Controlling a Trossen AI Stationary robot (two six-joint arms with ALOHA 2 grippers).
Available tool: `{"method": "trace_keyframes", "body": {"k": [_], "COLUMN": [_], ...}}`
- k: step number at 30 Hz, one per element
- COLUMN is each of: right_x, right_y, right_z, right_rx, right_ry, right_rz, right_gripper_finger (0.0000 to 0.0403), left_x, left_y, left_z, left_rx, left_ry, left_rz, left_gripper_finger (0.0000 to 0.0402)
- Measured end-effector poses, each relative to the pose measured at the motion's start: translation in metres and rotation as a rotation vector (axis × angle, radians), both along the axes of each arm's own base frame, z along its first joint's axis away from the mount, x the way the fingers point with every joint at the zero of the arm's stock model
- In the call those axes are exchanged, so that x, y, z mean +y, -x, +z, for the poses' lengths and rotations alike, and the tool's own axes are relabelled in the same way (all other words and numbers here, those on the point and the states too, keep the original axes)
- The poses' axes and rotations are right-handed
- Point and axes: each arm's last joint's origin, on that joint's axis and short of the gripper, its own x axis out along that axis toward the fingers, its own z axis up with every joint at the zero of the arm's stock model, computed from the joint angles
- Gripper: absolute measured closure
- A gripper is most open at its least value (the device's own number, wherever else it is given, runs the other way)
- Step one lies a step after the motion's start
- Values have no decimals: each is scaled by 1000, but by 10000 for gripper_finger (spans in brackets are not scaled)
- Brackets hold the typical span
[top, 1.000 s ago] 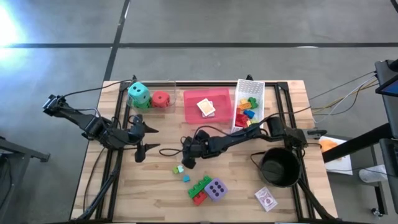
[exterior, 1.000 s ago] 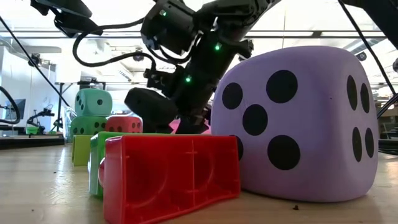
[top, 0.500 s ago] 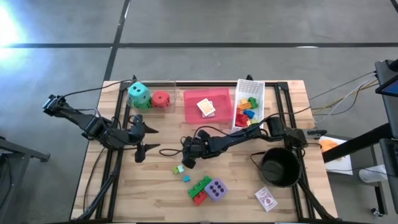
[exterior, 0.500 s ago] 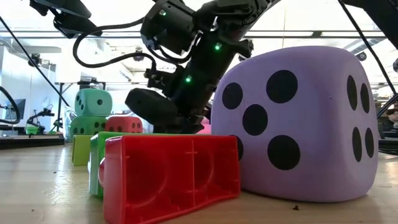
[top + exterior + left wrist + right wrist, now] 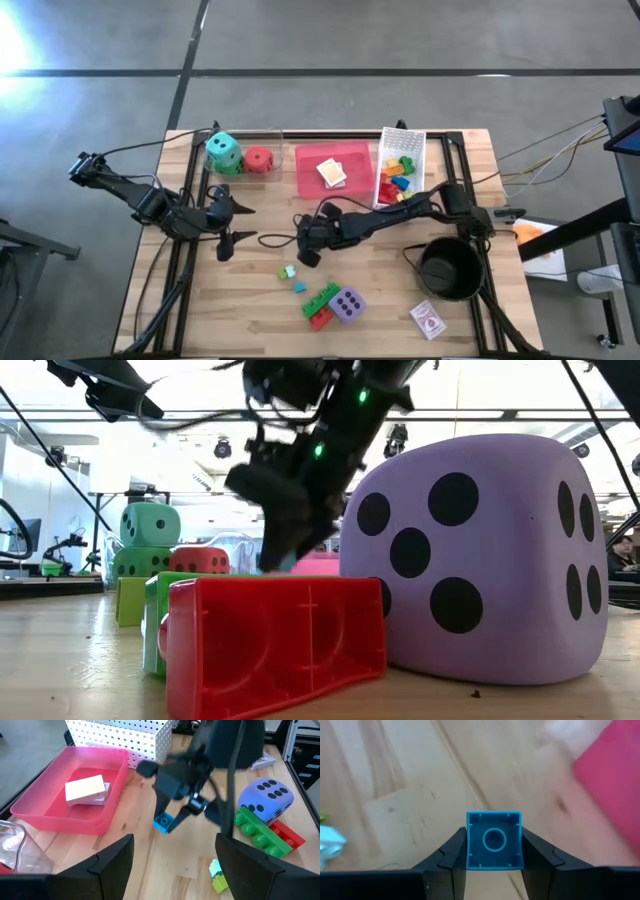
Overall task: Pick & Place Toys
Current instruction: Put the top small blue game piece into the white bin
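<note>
My right gripper (image 5: pixel 308 254) hangs over the table's middle, shut on a small blue brick (image 5: pixel 493 840), which also shows in the left wrist view as the blue brick (image 5: pixel 163 822). Toward the near edge lie a purple die (image 5: pixel 348 304), a green brick (image 5: pixel 322 296), a red brick (image 5: pixel 320 318), three small bricks (image 5: pixel 289 271) and a card pack (image 5: pixel 427 320). A teal die (image 5: pixel 224 152) and a red die (image 5: pixel 259 160) sit at the far left. My left gripper (image 5: pixel 236 223) waits open at the left. My right gripper pinches the blue brick by two opposite side walls (image 5: pixel 469 842) between its two fingers. The brick's hollow underside faces the wrist camera. The fingers (image 5: pixel 172 800) slant down from the table's right side. The brick is lifted clear of the table.
A pink tray (image 5: pixel 310 182) with a card pack (image 5: pixel 332 174) stands at the far middle. Beside it is a white mesh basket (image 5: pixel 403 138) holding bricks. A black round pot (image 5: pixel 450 268) stands at the near right. Bare wood lies left of the small bricks.
My right gripper has risen from just above the table top and drawn slightly toward the far edge. The small blue brick has risen with it, and the other bricks and dice on the table have stayed where they were.
</note>
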Motion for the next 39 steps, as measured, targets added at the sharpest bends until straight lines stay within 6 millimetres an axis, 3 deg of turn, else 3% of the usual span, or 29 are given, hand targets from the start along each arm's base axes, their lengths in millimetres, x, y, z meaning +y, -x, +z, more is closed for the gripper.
{"method": "trace_keyframes", "body": {"k": [9,15,22,32,39], "right_x": [-4,-14,-29,-62,-85], "right_y": [28,63,112,158,174], "right_z": [72,122,163,181,168], "right_rx": [-16,-28,26,144,275], "right_ry": [35,72,126,127,137], "right_rz": [64,6,-127,-359,-476], "right_gripper_finger": [275,275,275,275,274], "left_x": [0,-1,-3,-5,-5], "left_y": [0,-2,-6,-10,-10], "left_z": [0,1,-3,-1,-1], "left_rx": [-4,-12,16,-18,-16], "left_ry": [8,12,-1,15,13], "left_rz": [4,4,5,6,5], "left_gripper_finger": [119,120,120,120,120]}}
